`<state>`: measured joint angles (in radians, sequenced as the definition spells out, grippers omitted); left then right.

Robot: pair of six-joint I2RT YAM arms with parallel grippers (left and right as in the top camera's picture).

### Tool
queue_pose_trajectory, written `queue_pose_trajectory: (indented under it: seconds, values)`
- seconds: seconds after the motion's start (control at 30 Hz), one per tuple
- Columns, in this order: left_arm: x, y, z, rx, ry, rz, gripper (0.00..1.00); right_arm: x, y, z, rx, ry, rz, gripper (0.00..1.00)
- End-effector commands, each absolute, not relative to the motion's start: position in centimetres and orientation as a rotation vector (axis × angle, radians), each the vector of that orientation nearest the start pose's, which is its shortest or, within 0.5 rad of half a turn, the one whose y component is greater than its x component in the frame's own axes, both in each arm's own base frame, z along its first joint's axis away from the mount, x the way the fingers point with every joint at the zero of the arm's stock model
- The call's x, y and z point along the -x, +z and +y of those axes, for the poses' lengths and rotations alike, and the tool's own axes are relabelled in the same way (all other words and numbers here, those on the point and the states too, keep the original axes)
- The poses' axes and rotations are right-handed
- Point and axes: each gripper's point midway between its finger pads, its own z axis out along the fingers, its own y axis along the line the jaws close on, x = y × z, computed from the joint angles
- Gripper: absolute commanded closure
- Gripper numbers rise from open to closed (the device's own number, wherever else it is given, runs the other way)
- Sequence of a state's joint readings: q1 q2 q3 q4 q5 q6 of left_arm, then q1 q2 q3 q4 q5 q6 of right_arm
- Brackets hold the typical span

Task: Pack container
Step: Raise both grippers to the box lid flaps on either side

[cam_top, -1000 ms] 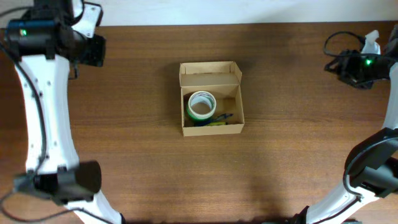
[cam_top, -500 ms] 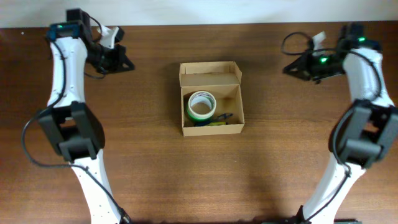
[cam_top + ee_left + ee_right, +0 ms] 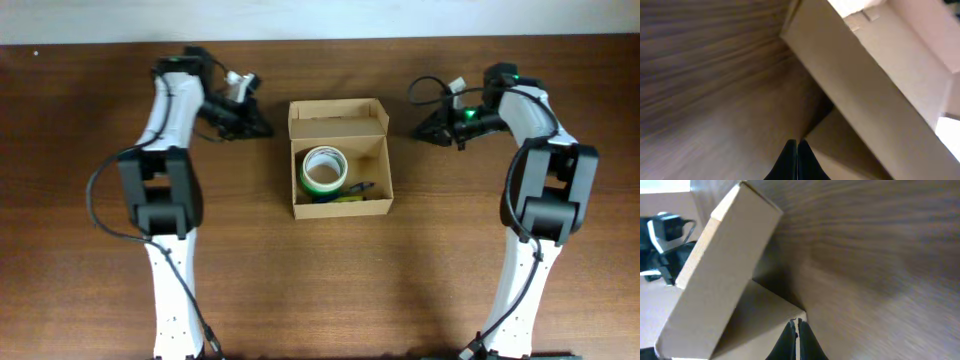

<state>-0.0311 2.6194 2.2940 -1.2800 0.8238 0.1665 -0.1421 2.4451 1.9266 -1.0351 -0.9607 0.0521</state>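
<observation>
ok, dark wood table (image 3: 450, 270) spreads out on all sides of the container (image 3: 296, 190), which sits on it with its open top facing up. left arm (image 3: 165, 130) runs along the container's left side, well apart from it, then bends in toward its back left corner. right arm (image 3: 540, 130) mirrors that on the container's right side. container is a plain tan cardboard box. its lid flap (image 3: 338, 122) is hinged at the back edge and stands open. inside the container a green-and-white tape roll (image 3: 323, 170) lies flat by the left wall, hole up. left gripper (image 3: 262, 128) is just beside the container's left wall at flap level, and overhead shows a small gap, no contact. in the left wrist view its two dark fingertips are pressed together with nothing between them, pointing at the box corner under the flap. right gripper (image 3: 418, 132) is near the container's right wall at the same level, slightly further off. right wrist view shows its tips clenched too, empty, aimed at where the flap meets the box. smallest: a couple of thin pen-like items (image 3: 352, 192), dark blue and yellow-green, lie along the container's front wall, right of the tape roll. can't tell exactly what they are.
</observation>
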Motion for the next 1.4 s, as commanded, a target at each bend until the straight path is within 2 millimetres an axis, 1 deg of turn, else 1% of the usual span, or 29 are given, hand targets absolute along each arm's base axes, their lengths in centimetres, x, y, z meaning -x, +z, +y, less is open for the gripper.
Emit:
queue_pose_trajectory:
  seconds: [0.0,0.13,0.23,0.33,0.43,0.5,0.57,0.7,0.8,0.87,0.93,1.07,1.23,1.37]
  values:
    - [-48.8,1.4,-15.3,-0.211,-1.304,2.87,0.98,-48.3,4.1,9.4,-0.183,1.458,2.715,0.96]
    - [-49.0,0.6,-16.4,-0.205,-1.312,2.872,0.98,-48.5,3.3,10.4,-0.18,1.434,2.74,0.96]
    - [-49.1,0.6,-17.4,-0.219,-1.35,2.845,0.98,-48.4,2.6,11.1,-0.176,1.433,2.754,0.96]
    - [-49.6,1.1,-18.5,-0.257,-1.406,2.781,0.98,-48.4,2.3,11.6,-0.159,1.435,2.758,0.96]
    - [-50.5,2.5,-19.7,-0.303,-1.508,2.66,0.98,-48.8,2.5,12.0,-0.127,1.442,2.732,0.96]
    - [-51.0,3.6,-20.3,-0.334,-1.581,2.571,0.98,-49.3,3.3,12.4,-0.095,1.494,2.671,0.96]
    - [-51.5,4.6,-20.6,-0.359,-1.635,2.492,0.98,-50.1,4.1,12.7,-0.049,1.541,2.596,0.96]
    - [-52.2,5.5,-20.2,-0.379,-1.673,2.411,0.98,-51.3,6.2,13.5,0.058,1.639,2.438,0.96]
    - [-52.9,6.1,-19.3,-0.379,-1.68,2.361,0.98,-51.7,7.4,13.8,0.111,1.684,2.363,0.96]
    - [-53.3,6.8,-18.7,-0.379,-1.702,2.318,0.98,-51.8,7.8,13.9,0.122,1.692,2.348,0.96]
    - [-53.7,8.1,-18.2,-0.385,-1.736,2.26,0.98,-52.0,8.5,13.9,0.134,1.686,2.34,0.96]
    - [-53.9,10.3,-18.1,-0.418,-1.746,2.204,0.98,-52.1,10.2,14.0,0.151,1.681,2.325,0.96]
    - [-53.4,12.9,-19.4,-0.489,-1.678,2.207,0.98,-52.2,12.1,14.0,0.162,1.666,2.309,0.96]
    - [-52.2,13.8,-20.8,-0.548,-1.634,2.239,0.98,-52.0,13.6,14.0,0.166,1.607,2.329,0.96]
